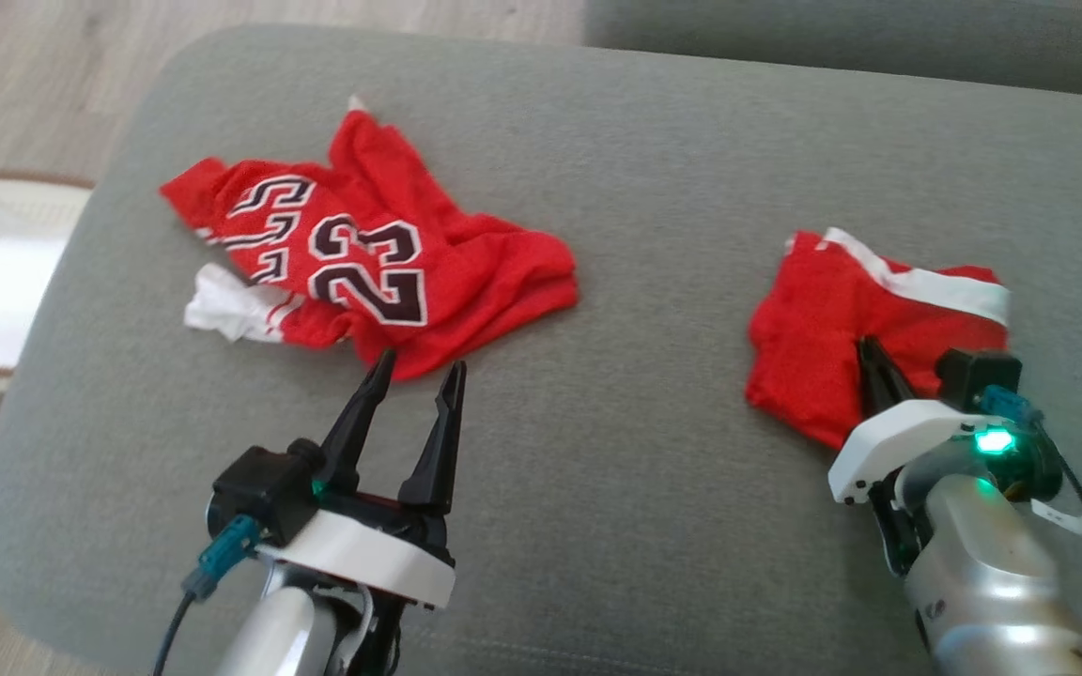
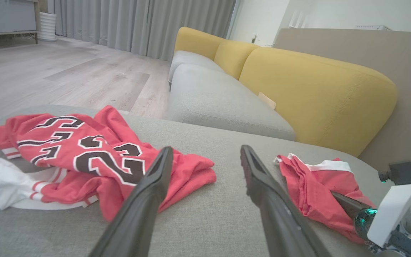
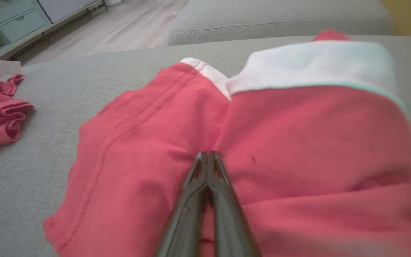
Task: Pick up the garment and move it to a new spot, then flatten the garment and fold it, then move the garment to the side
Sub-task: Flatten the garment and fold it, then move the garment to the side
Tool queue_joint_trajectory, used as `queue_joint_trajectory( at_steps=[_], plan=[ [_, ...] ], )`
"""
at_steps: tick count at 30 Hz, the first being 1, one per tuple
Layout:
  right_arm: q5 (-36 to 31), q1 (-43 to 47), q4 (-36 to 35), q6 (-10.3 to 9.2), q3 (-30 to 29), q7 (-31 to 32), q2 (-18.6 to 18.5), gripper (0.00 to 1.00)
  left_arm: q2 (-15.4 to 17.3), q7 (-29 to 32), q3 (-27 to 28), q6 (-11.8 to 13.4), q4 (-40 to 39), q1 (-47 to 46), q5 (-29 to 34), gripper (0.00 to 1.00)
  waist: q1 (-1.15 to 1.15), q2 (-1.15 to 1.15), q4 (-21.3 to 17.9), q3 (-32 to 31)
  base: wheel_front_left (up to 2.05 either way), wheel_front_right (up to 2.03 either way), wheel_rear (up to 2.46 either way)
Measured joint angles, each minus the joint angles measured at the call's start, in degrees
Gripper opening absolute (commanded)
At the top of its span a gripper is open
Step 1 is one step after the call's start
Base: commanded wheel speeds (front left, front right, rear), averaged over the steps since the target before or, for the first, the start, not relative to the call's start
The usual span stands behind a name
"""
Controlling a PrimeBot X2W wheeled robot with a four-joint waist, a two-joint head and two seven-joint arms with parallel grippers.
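Compactly folded, the red shorts [image 1: 823, 310] lie on the right side of the grey woven sofa seat [image 1: 654, 188]. Their white waistband [image 1: 926, 282] is turned away from the robot and their long axis runs back toward it, while the right gripper's [image 1: 868, 352] fingers are clenched on a fold of the soft red cloth near the middle. Well apart to the left lies a crumpled red jersey [image 1: 466, 272] printed "23" in black with white edging, and the left gripper [image 1: 421, 366] hovers at its near hem, fingers spread and grasping nothing.
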Motion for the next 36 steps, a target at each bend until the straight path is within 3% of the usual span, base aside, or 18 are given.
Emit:
queue_joint_trajectory(
  at_steps=[3, 9, 20, 21, 22, 28, 36],
  plan=[
    [0.8, 0.1, -1.4, 0.0, 0.4, -0.2, 0.0, 0.0, 0.0, 0.0, 0.3, 0.0, 0.0, 0.0, 0.0, 1.0, 0.0, 0.0, -1.9, -0.8, 0.0, 0.0, 0.0],
    [2.5, 1.9, -11.9, 0.0, 1.2, -0.2, 0.0, 0.0, 0.0, 0.0, 1.3, 0.4, -1.5, 0.3, 0.0, 1.0, 0.0, 0.0, -6.3, -2.7, 0.0, 0.0, 0.0],
    [5.4, 15.6, -28.4, 0.0, -0.3, -0.3, 0.1, 0.0, 0.0, 0.0, 3.1, 0.9, -3.5, 2.5, 0.0, 1.0, 0.0, 0.0, -12.1, -6.5, 0.0, 0.0, 0.0],
    [6.0, 16.7, -29.4, 0.0, -0.4, -0.3, 0.1, 0.43, 0.0, 0.0, 3.1, 0.9, -3.6, 2.7, 0.0, 1.0, 0.0, 0.0, -12.4, -6.7, 0.0, 0.0, 0.0],
    [6.4, 17.8, -30.2, 0.0, -0.5, -0.3, 0.1, 1.0, 0.0, 0.0, 3.2, 0.9, -3.6, 3.0, 0.0, 1.0, 0.0, 0.0, -12.8, -6.9, 0.0, 0.0, 0.0],
    [8.7, 23.0, -32.8, 0.0, 0.1, -0.3, 0.4, 1.0, 0.0, 0.0, 3.2, 0.9, -3.1, 3.4, 0.1, 1.0, 0.0, 0.0, -14.2, -7.4, 0.0, 0.0, 0.0],
    [9.0, 23.5, -34.1, 0.0, -0.1, -0.2, 0.4, 1.0, 0.0, 0.0, 3.4, 0.4, -2.2, 4.3, 0.3, 1.0, 0.0, 0.0, -14.5, -6.4, 0.0, 0.0, 0.0]
  ],
)
